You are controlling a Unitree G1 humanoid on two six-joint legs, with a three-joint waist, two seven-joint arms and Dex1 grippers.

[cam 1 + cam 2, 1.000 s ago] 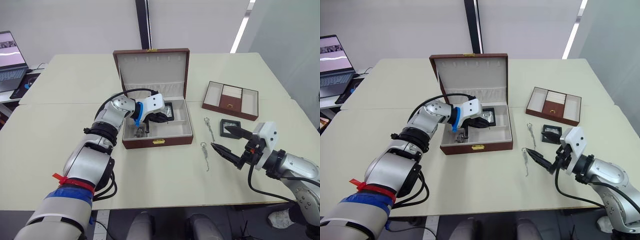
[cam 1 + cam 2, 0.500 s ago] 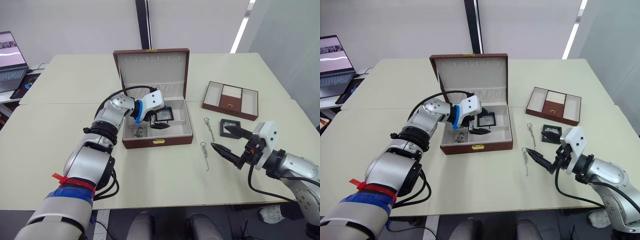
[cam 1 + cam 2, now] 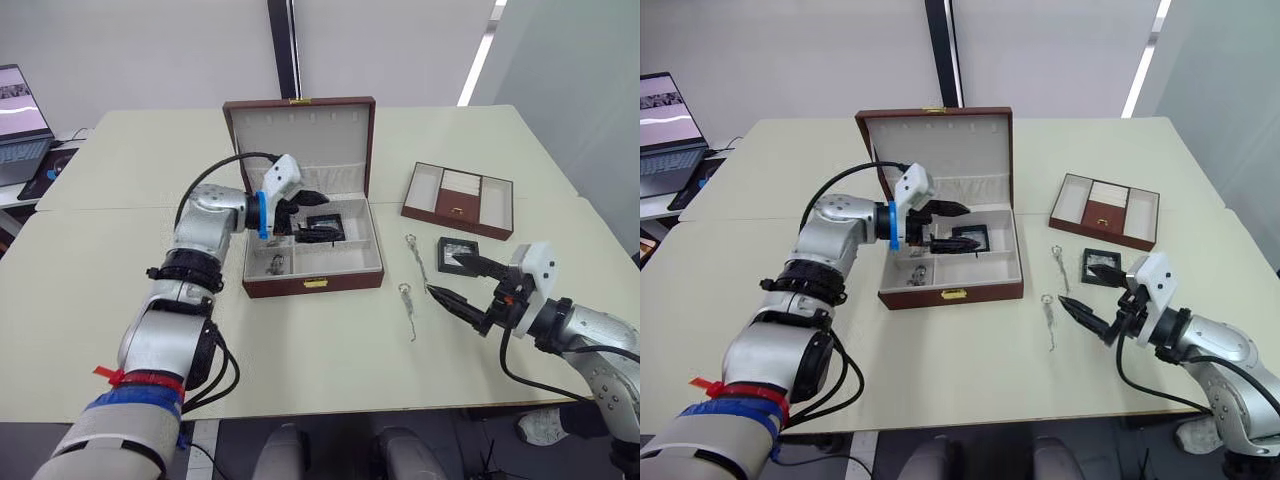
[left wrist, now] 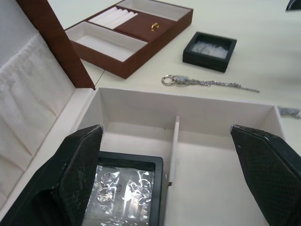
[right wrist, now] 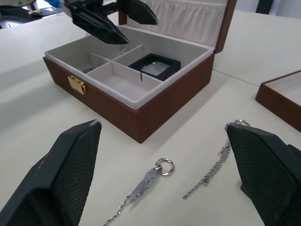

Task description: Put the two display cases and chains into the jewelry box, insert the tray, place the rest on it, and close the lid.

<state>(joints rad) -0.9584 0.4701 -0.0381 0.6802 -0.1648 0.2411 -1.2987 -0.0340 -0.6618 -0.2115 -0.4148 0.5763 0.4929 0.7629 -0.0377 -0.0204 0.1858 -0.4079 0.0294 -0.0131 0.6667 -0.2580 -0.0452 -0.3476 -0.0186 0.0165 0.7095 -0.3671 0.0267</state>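
The brown jewelry box (image 3: 314, 283) stands open with its lid (image 3: 300, 140) upright. One black display case (image 4: 124, 193) lies in a rear compartment, and a chain (image 3: 277, 263) lies in the front left one. My left gripper (image 3: 318, 217) hovers open just above that case, holding nothing. The other display case (image 3: 457, 255) and two chains (image 3: 418, 256) (image 3: 408, 310) lie on the table right of the box. My right gripper (image 3: 442, 276) stands open next to them, one finger over the case, empty. The tray (image 3: 460, 198) sits further back on the right.
A small gold handle is fixed to the tray's brown middle section. A laptop (image 3: 20, 120) sits on another table at the far left. Bare table surface (image 3: 330, 350) lies in front of the box.
My left gripper has opened, let go of the display case inside the box, and risen. My right gripper has stayed in place.
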